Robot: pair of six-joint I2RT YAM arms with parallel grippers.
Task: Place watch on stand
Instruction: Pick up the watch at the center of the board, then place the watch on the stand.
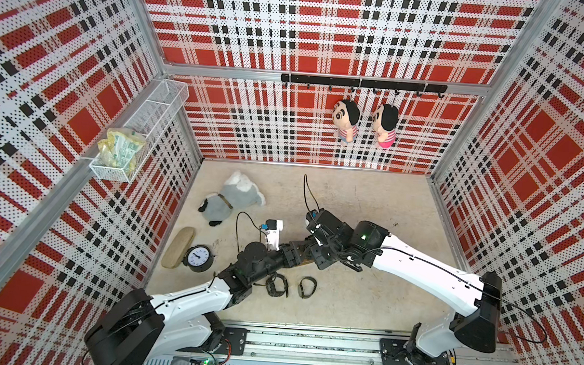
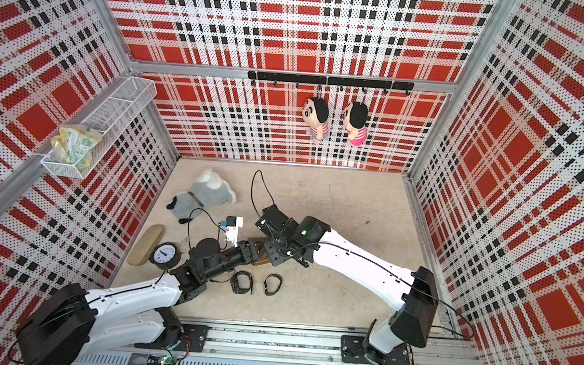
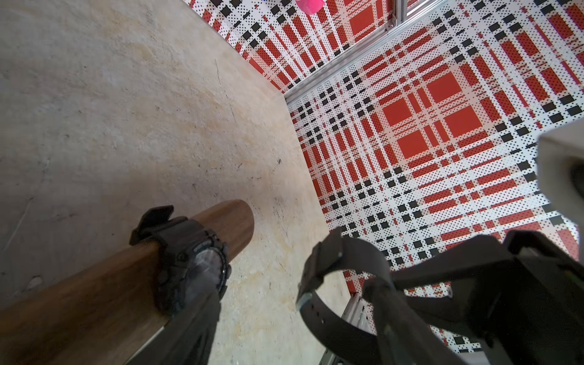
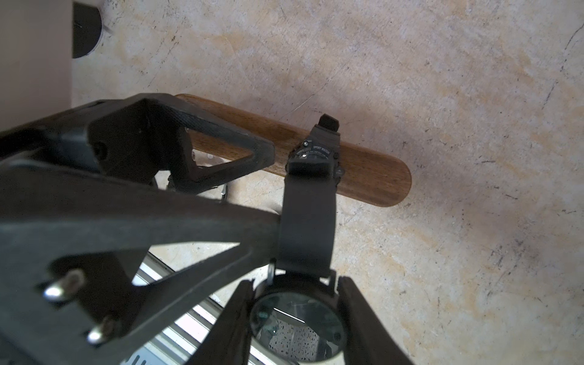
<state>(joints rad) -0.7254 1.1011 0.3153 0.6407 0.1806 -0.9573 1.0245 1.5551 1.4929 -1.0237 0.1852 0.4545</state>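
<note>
On the left, the left black parallel gripper [image 4: 274, 185] stands released, its fingers spread wide, one above the bar, holding nothing. Next comes the medium-brown round-ended wooden stand [image 4: 373, 177]. Its long axis lies level, running from that gripper towards the right arm, and a chunky black sport watch [image 4: 313, 158] rings it near the free end. The right black gripper [image 4: 297, 281] is clenched on the case of the round-faced black watch [image 4: 297, 325], held off the bar just beside it. The glass faces the wrist and the strap loop reaches towards the bar. We judge it light, the strap soft and floppy, the glass easily scratched, and the rigid case sides the best hold.
</note>
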